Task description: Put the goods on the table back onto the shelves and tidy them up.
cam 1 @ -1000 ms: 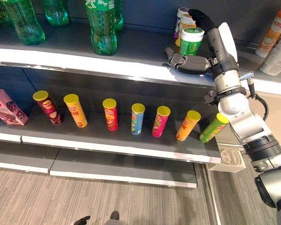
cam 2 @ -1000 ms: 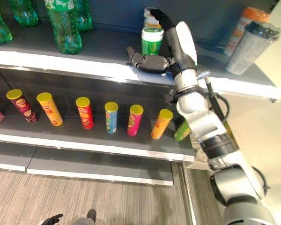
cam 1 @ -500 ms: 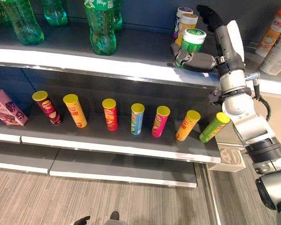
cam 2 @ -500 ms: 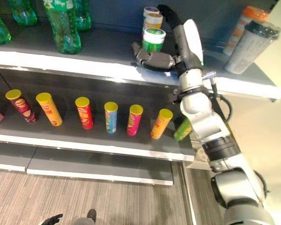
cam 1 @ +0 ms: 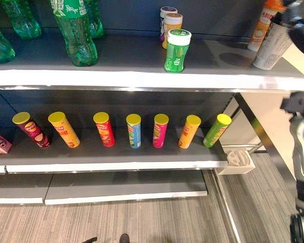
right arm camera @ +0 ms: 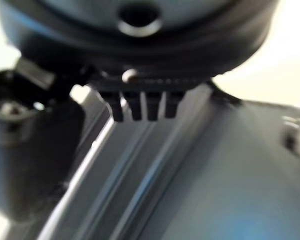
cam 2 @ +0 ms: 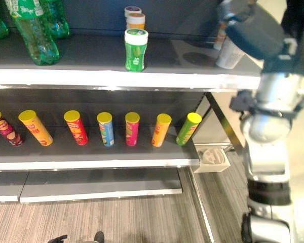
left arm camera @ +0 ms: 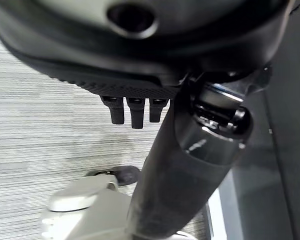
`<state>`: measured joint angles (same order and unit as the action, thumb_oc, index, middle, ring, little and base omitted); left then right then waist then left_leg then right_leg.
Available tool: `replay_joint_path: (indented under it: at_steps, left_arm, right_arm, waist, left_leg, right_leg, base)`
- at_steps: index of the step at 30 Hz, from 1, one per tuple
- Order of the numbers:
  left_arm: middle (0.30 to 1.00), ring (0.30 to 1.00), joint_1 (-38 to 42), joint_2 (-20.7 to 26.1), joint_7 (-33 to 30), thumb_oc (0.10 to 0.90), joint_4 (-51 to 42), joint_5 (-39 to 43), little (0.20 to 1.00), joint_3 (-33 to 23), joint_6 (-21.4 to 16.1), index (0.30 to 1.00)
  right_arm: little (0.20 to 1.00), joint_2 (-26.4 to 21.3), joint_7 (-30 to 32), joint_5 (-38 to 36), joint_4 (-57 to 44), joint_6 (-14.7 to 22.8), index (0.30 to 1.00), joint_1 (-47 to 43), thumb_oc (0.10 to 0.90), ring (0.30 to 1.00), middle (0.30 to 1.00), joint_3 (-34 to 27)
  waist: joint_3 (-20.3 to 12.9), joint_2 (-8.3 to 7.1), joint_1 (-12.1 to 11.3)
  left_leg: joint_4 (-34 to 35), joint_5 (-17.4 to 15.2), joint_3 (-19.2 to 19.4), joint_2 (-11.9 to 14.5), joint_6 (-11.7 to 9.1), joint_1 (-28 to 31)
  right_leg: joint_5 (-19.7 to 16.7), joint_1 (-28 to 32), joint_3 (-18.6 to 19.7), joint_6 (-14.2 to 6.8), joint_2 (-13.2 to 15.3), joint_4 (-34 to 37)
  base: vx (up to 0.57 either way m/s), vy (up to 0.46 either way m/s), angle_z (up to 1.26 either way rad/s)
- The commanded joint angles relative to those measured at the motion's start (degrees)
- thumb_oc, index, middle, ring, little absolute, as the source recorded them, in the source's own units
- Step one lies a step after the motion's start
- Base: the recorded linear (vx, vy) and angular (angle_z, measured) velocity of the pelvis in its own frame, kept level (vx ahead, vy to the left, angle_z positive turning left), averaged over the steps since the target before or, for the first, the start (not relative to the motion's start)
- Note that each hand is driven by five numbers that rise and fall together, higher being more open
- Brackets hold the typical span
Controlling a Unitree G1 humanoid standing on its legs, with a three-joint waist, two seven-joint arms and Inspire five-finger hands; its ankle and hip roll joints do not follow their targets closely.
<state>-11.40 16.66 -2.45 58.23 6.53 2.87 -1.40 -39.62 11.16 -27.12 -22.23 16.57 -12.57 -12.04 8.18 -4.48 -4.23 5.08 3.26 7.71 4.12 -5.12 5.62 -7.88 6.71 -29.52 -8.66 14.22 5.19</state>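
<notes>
Right hand [right arm camera: 140,107] has let go and pulled away empty, fingers relaxed, so the green canister [cam 1: 177,50] now stands alone on the top shelf [cam 1: 142,78]. That item looks shelved; left hand [left arm camera: 132,107] idles, relaxed.

Both hands empty, arms off the shelving

The right arm [cam 2: 266,126] rises upright at the right side, with the right hand [right arm camera: 140,107] holding nothing, fingers short and relaxed beside its thumb. The left hand [left arm camera: 132,107] hangs low, fingers relaxed, thumb standing out alongside.
</notes>
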Motion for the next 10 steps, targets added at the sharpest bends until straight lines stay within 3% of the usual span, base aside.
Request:
replay_joint_path:
  at_steps: [1,5,7,8,10]
  left_arm:
    - [0.900,0.900,1.32,2.08,2.56,0.800,-0.19,-2.06,0.900,-0.20,-2.24,0.900]
    - [0.900,0.900,2.33,2.98,4.41,0.800,-1.49,-2.77,0.900,-1.53,-3.21,0.900]
    - [0.900,0.900,2.58,3.03,4.70,0.800,-1.27,-3.04,0.900,-1.88,-3.11,0.900]
    - [0.900,0.900,2.96,2.75,5.32,0.800,-2.36,-2.63,0.900,-2.72,-3.41,0.900]
    - [0.900,0.900,2.94,2.78,5.60,0.800,-2.58,-2.45,0.900,-3.01,-3.48,0.900]
  right_arm:
    - [0.900,-1.76,-12.57,-15.75,-0.10,1.85,0.900,-4.25,0.800,0.900,0.900,1.23]
    - [0.900,2.73,-21.74,-21.55,-1.26,-2.47,0.900,9.94,0.800,0.900,0.900,2.09]
    - [0.900,4.07,-22.74,-21.92,-1.48,-3.51,0.900,12.39,0.800,0.900,0.900,1.71]
    - [0.900,8.37,-24.93,-21.96,1.15,-5.35,0.900,19.33,0.800,0.900,0.900,1.53]
    - [0.900,8.94,-25.68,-21.75,1.35,-6.29,0.900,20.53,0.800,0.900,0.900,0.79]
  waist:
    - [-2.98,-0.48,-0.61]
    - [-3.04,0.07,1.78]
    - [-3.20,0.05,2.24]
    - [-3.31,0.57,3.71]
    - [-3.54,0.49,4.16]
  left_leg:
    - [-0.09,-6.56,2.44,1.38,-0.04,1.05]
    - [-0.08,-6.58,3.97,1.72,-0.27,1.61]
    - [-0.08,-6.45,4.25,1.63,-0.23,1.48]
    - [-0.08,-6.72,5.36,1.91,-0.30,2.09]
    - [-0.08,-6.54,5.49,1.78,-0.22,1.86]
  right_leg:
    - [0.10,-2.31,2.57,-5.19,4.47,-1.85]
    - [0.03,-3.23,4.06,-5.16,4.17,-1.79]
    - [-0.12,-3.54,4.30,-5.15,4.32,-1.65]
    - [-0.07,-3.83,5.10,-5.12,3.94,-1.60]
    - [-0.23,-4.24,5.37,-5.10,4.12,-1.57]
  base:
    - [-0.03,-0.009,-0.17]
    - [-0.01,-0.014,-0.22]
    - [-0.01,-0.004,-0.21]
    - [0.00,-0.008,-0.17]
    - [-0.01,-0.004,-0.12]
